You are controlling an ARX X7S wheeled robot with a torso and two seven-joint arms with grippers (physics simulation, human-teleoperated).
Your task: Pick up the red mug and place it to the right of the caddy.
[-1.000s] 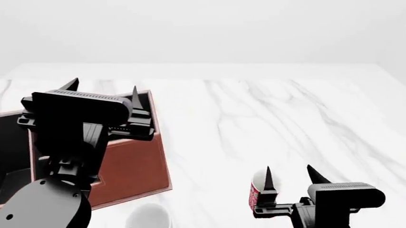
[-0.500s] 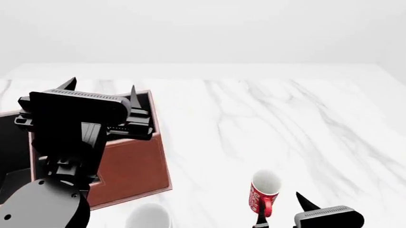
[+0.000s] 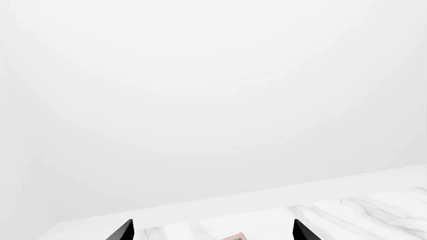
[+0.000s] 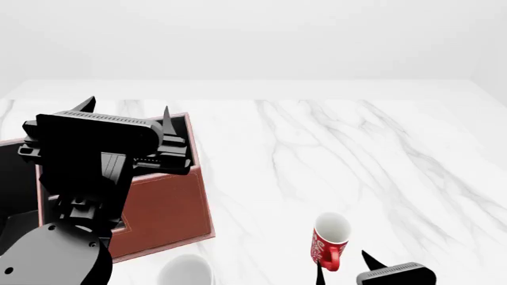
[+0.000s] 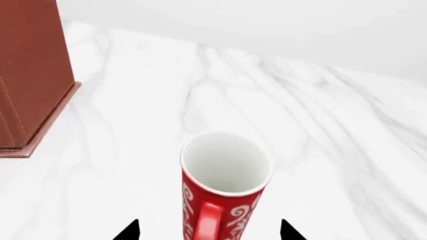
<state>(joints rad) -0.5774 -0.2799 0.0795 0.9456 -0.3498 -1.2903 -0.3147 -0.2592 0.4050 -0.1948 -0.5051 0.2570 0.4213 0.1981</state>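
Observation:
The red mug (image 4: 330, 239) stands upright on the marble table, white inside, with white lettering. It is well to the right of the reddish-brown caddy (image 4: 164, 208). In the right wrist view the red mug (image 5: 225, 182) turns its handle toward the camera. My right gripper (image 5: 209, 231) is open, with a fingertip on either side of the mug and a gap to each. In the head view my right gripper (image 4: 344, 267) shows only at the bottom edge, just near of the mug. My left gripper (image 4: 127, 110) hangs open above the caddy, empty. My left gripper (image 3: 212, 232) faces the far wall.
A plain white mug (image 4: 184, 272) sits at the near edge, in front of the caddy's corner. The caddy's side wall (image 5: 30, 75) rises on one side of the right wrist view. The marble table (image 4: 357, 148) stretches far and right of the red mug.
My right gripper has drawn back toward the near edge, uncovering the red mug, which stays put on the table. The left arm has barely moved.

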